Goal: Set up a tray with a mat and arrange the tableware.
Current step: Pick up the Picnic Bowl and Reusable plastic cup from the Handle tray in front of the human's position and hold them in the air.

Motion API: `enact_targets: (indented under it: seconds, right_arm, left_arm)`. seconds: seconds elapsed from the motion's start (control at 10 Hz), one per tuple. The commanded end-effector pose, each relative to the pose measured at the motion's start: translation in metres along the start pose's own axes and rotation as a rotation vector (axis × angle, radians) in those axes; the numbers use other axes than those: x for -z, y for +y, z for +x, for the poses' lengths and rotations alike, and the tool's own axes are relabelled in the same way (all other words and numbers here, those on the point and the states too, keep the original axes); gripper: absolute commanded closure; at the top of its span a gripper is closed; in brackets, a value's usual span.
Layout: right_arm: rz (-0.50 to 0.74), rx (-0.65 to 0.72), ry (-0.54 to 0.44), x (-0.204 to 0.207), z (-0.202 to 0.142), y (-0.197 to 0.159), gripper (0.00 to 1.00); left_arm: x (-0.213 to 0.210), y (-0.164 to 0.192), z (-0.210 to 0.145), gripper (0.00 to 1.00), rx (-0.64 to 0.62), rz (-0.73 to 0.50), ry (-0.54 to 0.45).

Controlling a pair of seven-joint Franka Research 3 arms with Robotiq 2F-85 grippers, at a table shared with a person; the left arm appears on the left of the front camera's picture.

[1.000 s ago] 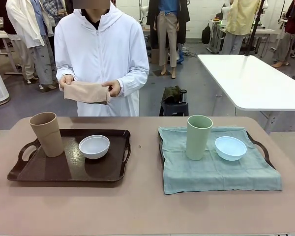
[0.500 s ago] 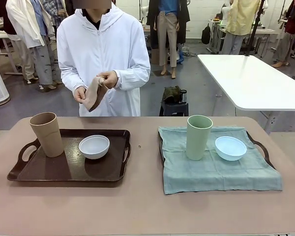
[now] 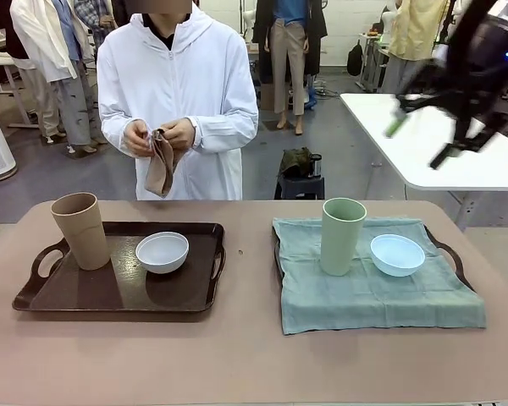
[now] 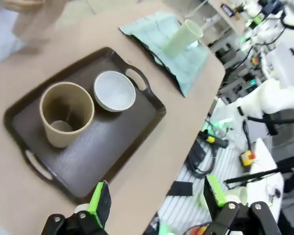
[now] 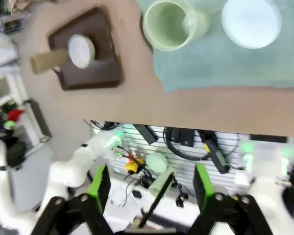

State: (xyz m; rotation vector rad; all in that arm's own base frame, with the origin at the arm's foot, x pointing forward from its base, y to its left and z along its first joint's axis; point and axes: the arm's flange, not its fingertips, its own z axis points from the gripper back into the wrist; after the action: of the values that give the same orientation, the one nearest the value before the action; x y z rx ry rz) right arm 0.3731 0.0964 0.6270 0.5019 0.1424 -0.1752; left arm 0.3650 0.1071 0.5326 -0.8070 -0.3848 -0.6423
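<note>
On the left, a dark brown tray (image 3: 118,292) carries the tan tumbler (image 3: 82,230) and the white bowl (image 3: 162,251). The right tray (image 3: 447,254) is covered by a teal mat (image 3: 372,296), and on it stand the pale green tumbler (image 3: 342,235) and the light blue bowl (image 3: 397,254). At the far side a person holds a bunched tan mat (image 3: 161,161) in both hands. My right gripper (image 3: 419,139) hangs high at the upper right, blurred and open (image 5: 151,183). High up off to the side of the brown tray (image 4: 137,117), my left gripper (image 4: 157,196) is open and holds nothing.
A white table (image 3: 440,144) stands behind at the right, and a stool with a dark bag (image 3: 300,165) sits beyond the far edge. The bare tabletop (image 3: 245,355) runs along the front, with a gap between the two trays.
The person has gathered the spread tan mat into a hanging bunch held near the chest. My right arm has come into the front view at the upper right.
</note>
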Motion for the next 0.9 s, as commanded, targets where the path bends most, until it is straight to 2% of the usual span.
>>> enact_targets:
  seconds: [0.0,0.2,0.4,0.5,0.6,0.7,0.8]
  right_arm:
    - [-0.124,0.064,-0.021,0.033,0.011,0.058,0.12]
    - [-0.227,0.109,-0.118,0.091,0.038,0.119,0.12]
    - [-0.277,0.117,-0.299,0.143,0.078,0.165,0.12]
    - [-0.278,0.122,-0.342,0.157,0.099,0.174,0.12]
    - [-0.255,0.114,-0.329,0.163,0.114,0.176,0.12]
    - [-0.183,0.067,-0.221,0.164,0.119,0.164,0.12]
    - [-0.246,0.074,-0.322,0.170,0.097,0.163,0.12]
  left_arm:
    - [-0.007,0.006,0.001,0.00,0.119,0.006,-0.063]
    - [-0.014,0.017,0.013,0.00,0.140,0.013,-0.088]
    - [-0.012,0.015,0.023,0.00,0.147,0.003,-0.082]
    - [-0.007,0.015,0.024,0.00,0.142,0.008,-0.074]
    - [-0.006,0.015,0.022,0.00,0.134,0.006,-0.077]
    - [0.001,0.014,0.019,0.00,0.096,-0.057,-0.090]
    - [-0.007,0.015,0.019,0.00,0.131,0.004,-0.063]
